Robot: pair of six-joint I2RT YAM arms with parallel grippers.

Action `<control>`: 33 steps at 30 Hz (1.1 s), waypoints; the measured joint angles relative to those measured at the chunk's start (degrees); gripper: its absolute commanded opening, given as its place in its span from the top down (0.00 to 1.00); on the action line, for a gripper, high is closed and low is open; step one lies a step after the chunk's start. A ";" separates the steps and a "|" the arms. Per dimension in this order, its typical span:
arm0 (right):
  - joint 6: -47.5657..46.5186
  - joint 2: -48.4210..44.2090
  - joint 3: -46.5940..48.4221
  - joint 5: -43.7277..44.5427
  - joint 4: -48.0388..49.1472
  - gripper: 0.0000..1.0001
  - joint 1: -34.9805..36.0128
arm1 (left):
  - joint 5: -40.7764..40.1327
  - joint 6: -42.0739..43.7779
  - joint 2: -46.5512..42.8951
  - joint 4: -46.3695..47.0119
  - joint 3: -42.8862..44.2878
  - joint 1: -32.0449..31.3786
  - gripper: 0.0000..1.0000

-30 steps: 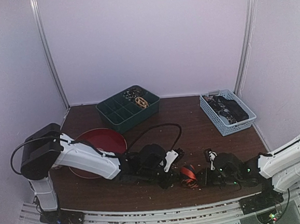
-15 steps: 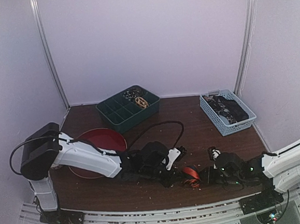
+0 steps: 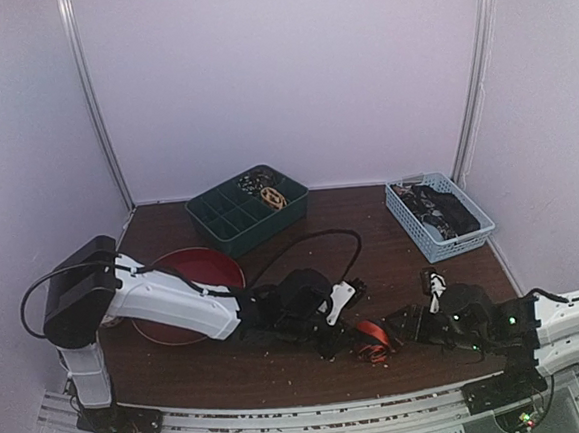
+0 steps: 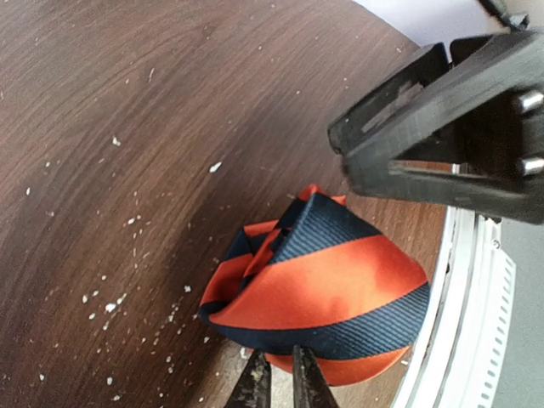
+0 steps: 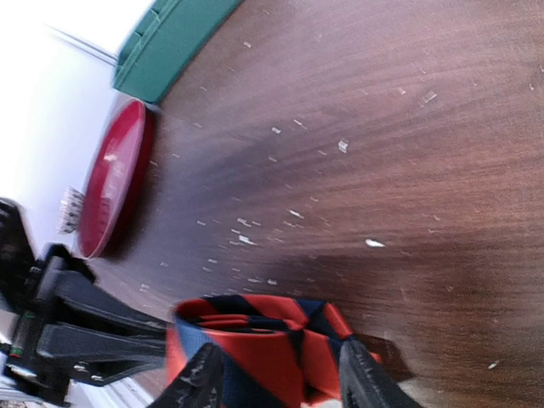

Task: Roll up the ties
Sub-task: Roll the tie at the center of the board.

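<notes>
**Desk:** Where is the tie?

**Photographer:** The tie (image 4: 323, 289), striped orange and dark, sits loosely coiled on the table (image 3: 393, 258). It is close to the front edge, between the two grippers.

**Desk:** How is the left arm placed?

**Photographer:** The left arm (image 3: 176, 306) lies low, reaching from its base at the left corner rightward past the red plate (image 3: 189, 275). The left gripper (image 4: 282, 382) has its jaws nearly together, pinched on the coil's lower edge.

**Desk:** And the right?

**Photographer:** The right arm (image 3: 568, 315) stretches low from the right corner toward the middle. The right gripper (image 5: 280, 374) is spread, with one finger on either side of the coil. Whether they touch the cloth cannot be told.

**Desk:** Anything else in shot?

**Photographer:** A green bin (image 3: 249, 212) and a blue basket (image 3: 440, 217) stand at the back, well apart from the arms. Pale crumbs (image 4: 110, 302) dot the wood.
</notes>
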 measured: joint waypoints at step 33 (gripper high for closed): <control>2.64 -3.04 -4.33 -3.87 0.22 0.58 0.00 | 2.16 -10.40 -1.49 6.05 -6.05 3.15 0.29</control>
